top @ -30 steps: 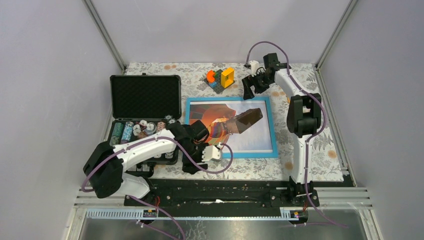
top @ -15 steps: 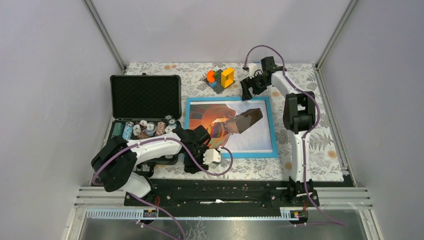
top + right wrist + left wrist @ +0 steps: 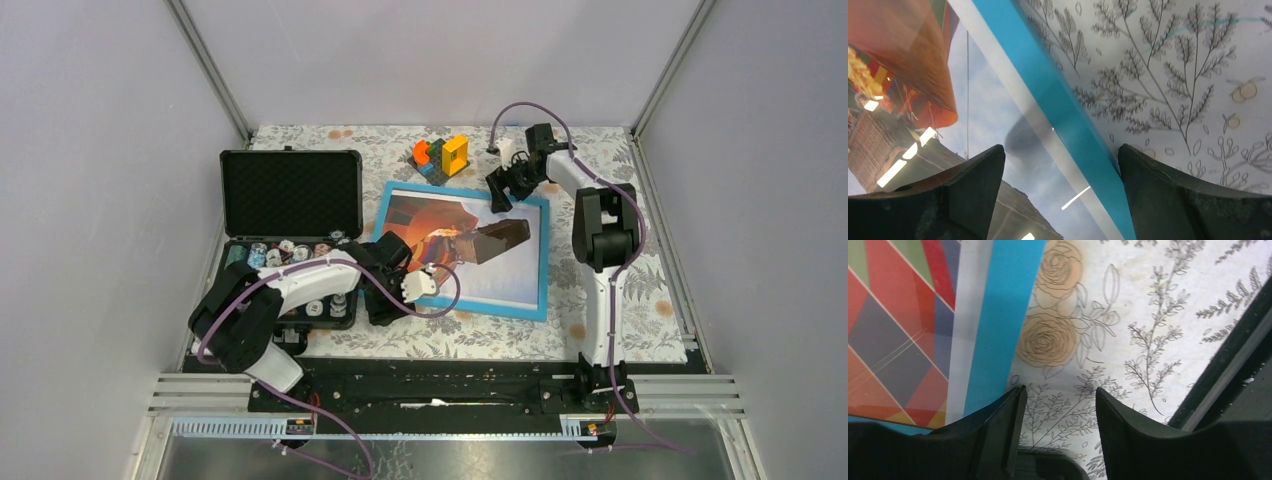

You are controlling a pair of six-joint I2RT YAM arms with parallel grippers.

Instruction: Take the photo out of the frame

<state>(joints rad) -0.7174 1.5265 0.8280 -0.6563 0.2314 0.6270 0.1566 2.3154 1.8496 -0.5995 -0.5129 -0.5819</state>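
Because the photo (image 3: 500,280) sits inside the frame (image 3: 545,255) behind a shiny front, both arms are placed at the frame's edges and not over its middle. The frame lies flat and face up on the flowered surface (image 3: 660,290), in the centre of the top view. It is a little turned, so its sides are not parallel with the surface edges. The balloon print is fully inside the light-blue border, so nothing is taken out yet. I judge that the frame must first be lifted or turned to reach its back, which would explain the two opposite positions.

The left gripper (image 3: 383,308) is at the lower left corner of the frame, low to the surface. In its wrist view the jaws are about half open, with only the flowered cloth in the gap. One finger (image 3: 998,430) is just beside the blue border, and I cannot tell if it touches.

The right gripper (image 3: 503,195) is at the top edge, right of centre. Its jaws stand wide, the blue border runs between them in its wrist view, and they hold nothing.

The black case (image 3: 290,190) at the left and the coloured blocks (image 3: 445,155) at the top take no part.
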